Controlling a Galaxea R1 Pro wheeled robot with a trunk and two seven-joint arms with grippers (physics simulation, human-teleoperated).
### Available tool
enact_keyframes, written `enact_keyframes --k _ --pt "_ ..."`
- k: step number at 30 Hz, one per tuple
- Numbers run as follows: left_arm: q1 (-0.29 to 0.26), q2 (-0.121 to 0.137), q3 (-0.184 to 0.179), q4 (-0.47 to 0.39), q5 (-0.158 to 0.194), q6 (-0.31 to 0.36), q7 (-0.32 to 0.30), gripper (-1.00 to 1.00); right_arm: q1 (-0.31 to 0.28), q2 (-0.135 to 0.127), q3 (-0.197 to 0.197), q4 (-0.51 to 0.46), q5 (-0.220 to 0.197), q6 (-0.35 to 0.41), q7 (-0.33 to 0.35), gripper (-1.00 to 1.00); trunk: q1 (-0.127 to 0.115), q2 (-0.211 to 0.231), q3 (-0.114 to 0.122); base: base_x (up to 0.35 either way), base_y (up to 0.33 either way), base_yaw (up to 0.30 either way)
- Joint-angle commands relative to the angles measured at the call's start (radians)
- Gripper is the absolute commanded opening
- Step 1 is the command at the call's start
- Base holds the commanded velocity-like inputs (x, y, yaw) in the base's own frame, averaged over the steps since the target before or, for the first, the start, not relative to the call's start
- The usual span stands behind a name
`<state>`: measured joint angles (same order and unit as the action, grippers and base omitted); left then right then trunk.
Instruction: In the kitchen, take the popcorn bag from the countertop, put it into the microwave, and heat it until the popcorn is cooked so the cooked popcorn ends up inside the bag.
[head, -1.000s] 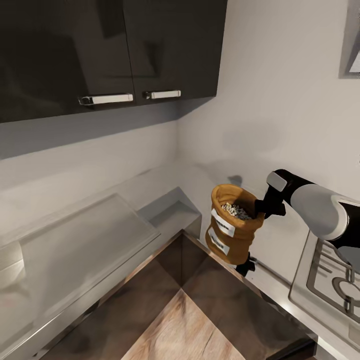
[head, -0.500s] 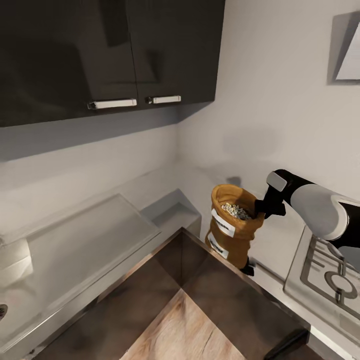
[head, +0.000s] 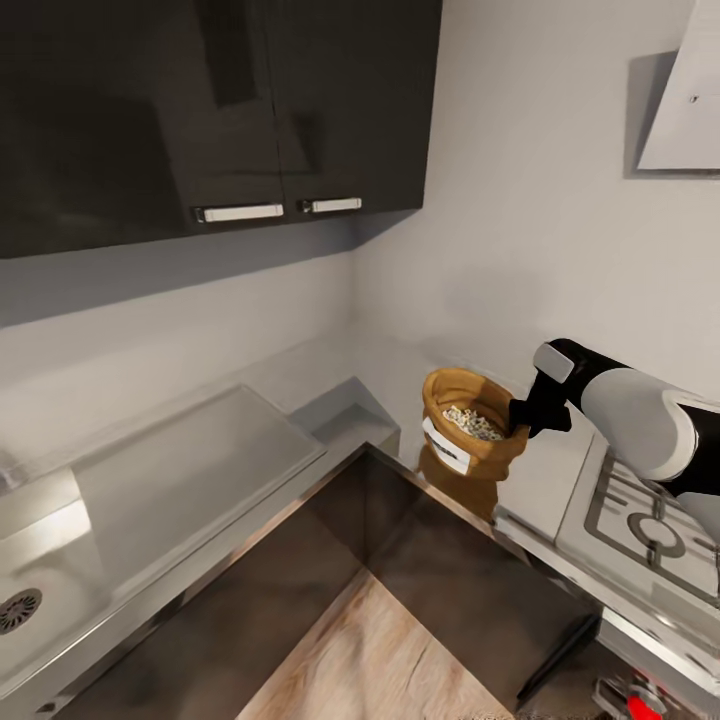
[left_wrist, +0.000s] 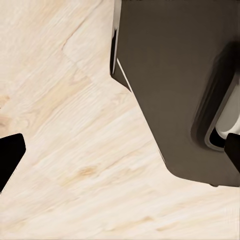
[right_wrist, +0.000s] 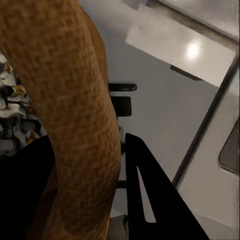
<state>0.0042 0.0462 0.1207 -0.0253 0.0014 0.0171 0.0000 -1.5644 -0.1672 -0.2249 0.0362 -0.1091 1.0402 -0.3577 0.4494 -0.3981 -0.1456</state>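
At the far left of the head view a round drain (head: 20, 611) sits in the long glossy grey metallic countertop (head: 190, 480), which runs under the glossy dark wall cabinets (head: 200, 110) to the inner corner of the room and turns there toward the right.

Just past that corner hangs the small tan-brown burlap popcorn bag (head: 466, 428), its thick rolled rim uppermost and its white label facing the room. Pale, still small popcorn kernels (head: 472, 422) lie inside. The bag is lifted clear of the countertop; its brown reflection shows in the glossy surface below.

The right gripper (head: 527, 413) is clamped on the rolled rim at the bag's right side. The right wrist view confirms it, with the woven rim (right_wrist: 75, 115) pinched between the black fingers (right_wrist: 150, 200).

Further right lie the steel gas hob (head: 645, 525) and, above it, the slanted white hood (head: 685, 85).

The left gripper (left_wrist: 120, 160) hangs over the light wood floor (left_wrist: 65, 125) beside a dark cabinet front; its fingertips are spread wide apart and hold nothing.

The main risk is that the hold is on one side of the rim alone. A quick swing could tilt the bag and spill kernels, or let the rim slip free. Nearby cabinets and the wall are also collision hazards.
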Motion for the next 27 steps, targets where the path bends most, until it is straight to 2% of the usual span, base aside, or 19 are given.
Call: enact_keyframes --k 1,27 --pt "0.0 0.0 0.007 -0.002 0.0 0.002 0.0 1.0 -0.001 0.0 -0.002 0.002 -0.011 -0.002 -0.01 -1.0 0.001 -0.002 -0.001 -0.002 0.002 -0.19" --pt "0.0 0.0 0.007 -0.002 0.0 0.003 0.0 1.0 -0.001 0.0 -0.002 0.002 -0.011 -0.002 -0.01 -1.0 0.001 -0.002 0.025 0.0 0.0 -0.242"
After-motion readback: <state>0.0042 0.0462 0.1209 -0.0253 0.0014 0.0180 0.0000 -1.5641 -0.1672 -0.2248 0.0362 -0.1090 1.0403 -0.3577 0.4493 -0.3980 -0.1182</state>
